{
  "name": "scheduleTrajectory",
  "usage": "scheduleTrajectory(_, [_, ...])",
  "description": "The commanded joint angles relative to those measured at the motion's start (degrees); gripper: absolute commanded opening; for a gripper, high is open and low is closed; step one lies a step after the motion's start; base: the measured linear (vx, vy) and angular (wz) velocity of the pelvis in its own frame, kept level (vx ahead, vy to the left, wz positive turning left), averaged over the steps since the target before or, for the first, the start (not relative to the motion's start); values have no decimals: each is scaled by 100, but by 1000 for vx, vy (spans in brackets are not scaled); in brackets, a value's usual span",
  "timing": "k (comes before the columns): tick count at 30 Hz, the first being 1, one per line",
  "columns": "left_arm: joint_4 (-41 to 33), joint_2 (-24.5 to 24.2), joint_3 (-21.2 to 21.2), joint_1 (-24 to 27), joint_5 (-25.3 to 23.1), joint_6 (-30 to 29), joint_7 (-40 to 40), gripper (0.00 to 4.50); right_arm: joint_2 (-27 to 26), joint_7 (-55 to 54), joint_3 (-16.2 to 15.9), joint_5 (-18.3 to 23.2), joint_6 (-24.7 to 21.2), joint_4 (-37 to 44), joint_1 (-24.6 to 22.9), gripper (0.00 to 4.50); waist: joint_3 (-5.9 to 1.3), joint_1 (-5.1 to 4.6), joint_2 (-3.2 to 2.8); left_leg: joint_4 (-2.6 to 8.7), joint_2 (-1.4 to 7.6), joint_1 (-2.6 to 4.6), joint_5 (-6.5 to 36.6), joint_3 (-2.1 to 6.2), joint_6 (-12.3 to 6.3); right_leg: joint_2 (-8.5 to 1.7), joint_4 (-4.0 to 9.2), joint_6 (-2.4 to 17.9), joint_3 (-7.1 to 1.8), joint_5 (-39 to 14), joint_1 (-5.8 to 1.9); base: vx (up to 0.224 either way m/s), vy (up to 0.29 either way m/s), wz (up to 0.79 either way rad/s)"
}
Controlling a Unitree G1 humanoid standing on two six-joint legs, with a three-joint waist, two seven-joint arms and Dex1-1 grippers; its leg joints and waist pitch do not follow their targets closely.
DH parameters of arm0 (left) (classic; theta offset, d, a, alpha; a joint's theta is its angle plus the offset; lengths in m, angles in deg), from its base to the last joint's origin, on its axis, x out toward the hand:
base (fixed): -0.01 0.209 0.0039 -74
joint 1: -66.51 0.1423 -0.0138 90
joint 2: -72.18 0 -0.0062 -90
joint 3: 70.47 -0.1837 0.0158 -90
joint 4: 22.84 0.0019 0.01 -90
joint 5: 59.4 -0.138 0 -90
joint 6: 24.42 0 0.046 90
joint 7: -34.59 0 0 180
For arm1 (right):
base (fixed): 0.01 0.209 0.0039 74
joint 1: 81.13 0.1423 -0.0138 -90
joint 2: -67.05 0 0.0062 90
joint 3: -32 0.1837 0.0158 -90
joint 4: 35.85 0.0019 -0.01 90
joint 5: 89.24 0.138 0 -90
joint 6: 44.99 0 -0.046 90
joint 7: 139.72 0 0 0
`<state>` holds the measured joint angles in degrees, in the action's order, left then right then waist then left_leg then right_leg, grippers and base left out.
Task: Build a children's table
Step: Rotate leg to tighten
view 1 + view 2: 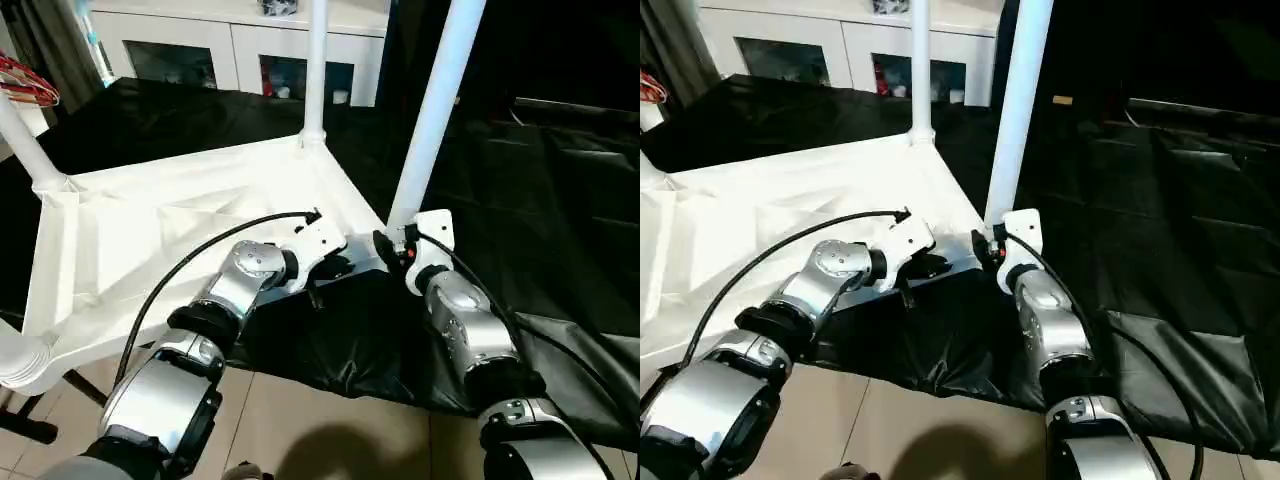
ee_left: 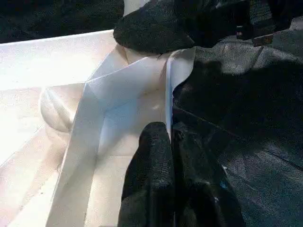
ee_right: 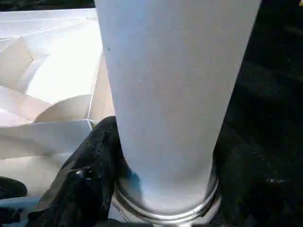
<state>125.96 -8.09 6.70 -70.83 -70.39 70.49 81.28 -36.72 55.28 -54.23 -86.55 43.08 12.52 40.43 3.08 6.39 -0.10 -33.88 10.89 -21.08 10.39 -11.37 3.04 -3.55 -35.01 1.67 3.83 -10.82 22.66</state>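
At the upturned table's near corner, both my forearms reach forward. My left hand is pinched together on the top's rim; my right hand clamps the upright leg at its socket.

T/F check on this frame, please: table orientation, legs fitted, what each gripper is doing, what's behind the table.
1. The table top lies upside down, ribbed underside up. True.
2. No leg is fitted yet. False: the far leg and the left leg stand in their corner sockets.
3. The right gripper is at the base of the near-right leg, fingers around it. True.
4. The left gripper holds a loose leg. False: its fingers are closed on the thin rim of the table top.
5. A wooden bookshelf stands behind the table. False: it is a white cabinet with glass doors.
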Motion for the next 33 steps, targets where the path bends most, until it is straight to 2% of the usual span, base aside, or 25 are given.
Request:
scheduleTrajectory(1, [-217, 312, -101, -78, 100, 101, -20, 0, -321, 602, -518, -37, -67, -207, -3, 333, -360, -26, 10, 431, 286, 98, 1174, 167, -142, -574, 456, 1094, -321, -1068, -254, 0, 0, 0])
scheduleTrajectory(3, [-273, 128, -104, 7, 90, 167, 198, 0, -38, 906, -698, -221, 165, -232, -5, 333, -367, -35, 19, 423, 280, 83, 1120, 165, -159, -572, 447, 1101, -317, -1006, -268, 0, 0, 0])
scheduleTrajectory(6, [-345, -43, -128, 102, 113, 293, 476, 0, 189, 1272, -718, -193, 313, -212, 7, 333, -373, -30, 24, 412, 288, 73, 1045, 167, -232, -578, 423, 1157, -316, -822, -285, 0, 0, 0])
scheduleTrajectory(9, [-494, -233, -127, 198, 207, 336, 876, 0, 440, 1745, -635, -68, 430, -238, 75, 333, -393, -42, 20, 382, 285, 59, 844, 149, -359, -560, 370, 1296, -313, -399, -288, 0, 0, 0])
scheduleTrajectory(12, [-592, -372, -134, 250, 285, 371, 1224, 0, 651, 2228, -640, -19, 475, -269, 110, 333, -393, -17, 26, 364, 295, 50, 775, 132, -447, -554, 348, 1388, -301, -275, -294, 0, 0, 0])
scheduleTrajectory(15, [-660, -558, -122, 275, 375, 452, 1638, 0, 1017, 3237, -836, 60, 492, -164, 33, 333, -390, 22, 32, 360, 318, 59, 826, 126, -489, -556, 349, 1400, -292, -370, -289, 0, 0, 0])
scheduleTrajectory(16, [-660, -563, -121, 275, 377, 453, 1647, 0, 1029, 3269, -844, 63, 492, -158, 29, 333, -382, 31, 26, 362, 319, 60, 868, 124, -484, -556, 357, 1402, -291, -444, -281, 0, 0, 0])
scheduleTrajectory(18, [-710, -737, -129, 291, 482, 454, 2114, 0, 1296, 4210, -956, 291, 270, 88, -70, 333, -374, 57, 50, 359, 319, 68, 964, 121, -506, -559, 374, 1368, -295, -610, -286, 0, 0, 0])
scheduleTrajectory(19, [-728, -760, -131, 297, 507, 457, 2195, 0, 1323, 4340, -966, 326, 224, 117, -77, 333, -369, 54, 48, 367, 322, 49, 949, 128, -509, -560, 372, 1353, -292, -671, -287, 0, 0, 0])
scheduleTrajectory(24, [-835, -909, -111, 319, 682, 390, 2690, 0, 1537, 5242, -1206, 446, 26, 431, -227, 333, -379, 80, 47, 360, 329, 57, 878, 133, -505, -558, 364, 1372, -290, -620, -279, 0, 0, 0])
scheduleTrajectory(25, [-836, -942, -116, 316, 698, 405, 2770, 0, 1584, 5387, -1280, 451, 7, 511, -271, 307, -384, 83, 47, 363, 336, 58, 850, 136, -516, -559, 350, 1380, -288, -580, -277, 0, 0, 0])
scheduleTrajectory(28, [-819, -1023, -130, 297, 715, 442, 2983, 0, 1702, 5756, -1454, 503, -147, 749, -394, 300, -386, 128, 39, 361, 338, 73, 829, 133, -523, -562, 357, 1391, -287, -542, -261, 0, 0, 0])
scheduleTrajectory(29, [-812, -1042, -133, 291, 719, 445, 3038, 0, 1721, 5819, -1484, 509, -190, 801, -417, 282, -387, 133, 39, 357, 338, 75, 853, 130, -512, -564, 356, 1392, -289, -568, -259, 0, 0, 0])
scheduleTrajectory(33, [-801, -1100, -144, 270, 713, 455, 3176, 0, 1734, 5900, -1534, 485, -261, 886, -476, 261, -381, 180, 34, 374, 342, 86, 957, 139, -388, -580, 379, 1329, -294, -800, -255, 0, 0, 0])
